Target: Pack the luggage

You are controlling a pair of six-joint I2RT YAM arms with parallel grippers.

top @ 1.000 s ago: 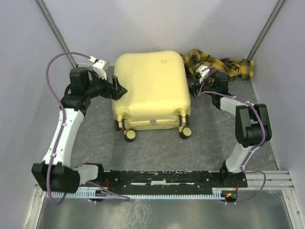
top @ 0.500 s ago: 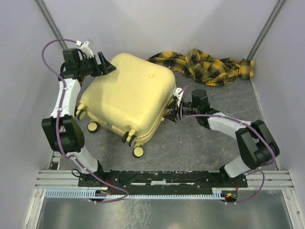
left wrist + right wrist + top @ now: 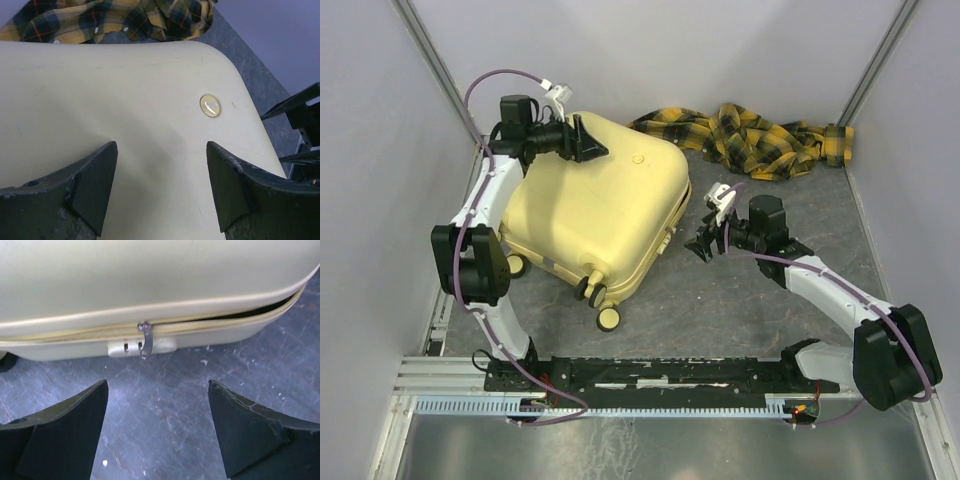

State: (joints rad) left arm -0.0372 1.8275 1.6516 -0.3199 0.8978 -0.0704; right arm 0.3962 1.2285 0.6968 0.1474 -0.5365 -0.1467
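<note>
The luggage [image 3: 595, 205], a pale-yellow hard-shell suitcase, lies flat and turned at an angle, with its wheels [image 3: 608, 318] toward the near side. My left gripper [image 3: 592, 140] hangs open over its far corner, nothing between the fingers; in the left wrist view the left gripper [image 3: 161, 150] frames bare shell [image 3: 100, 100] near a round badge [image 3: 209, 105]. My right gripper [image 3: 700, 240] stands open just right of the case, over the floor. The right wrist view shows the right gripper [image 3: 157, 390] facing the zipper pull [image 3: 145, 340] and lock [image 3: 125, 346]; the seam gapes at the right [image 3: 270, 307].
A yellow-and-black plaid cloth [image 3: 750, 135] lies spread along the back wall, right of the suitcase, and shows at the top of the left wrist view [image 3: 115, 20]. Grey walls enclose the mat [image 3: 740, 310] on three sides.
The suitcase has been turned and shifted left. The left gripper swung right over its far corner. The right gripper has drawn back from the case's side and its jaws have widened.
</note>
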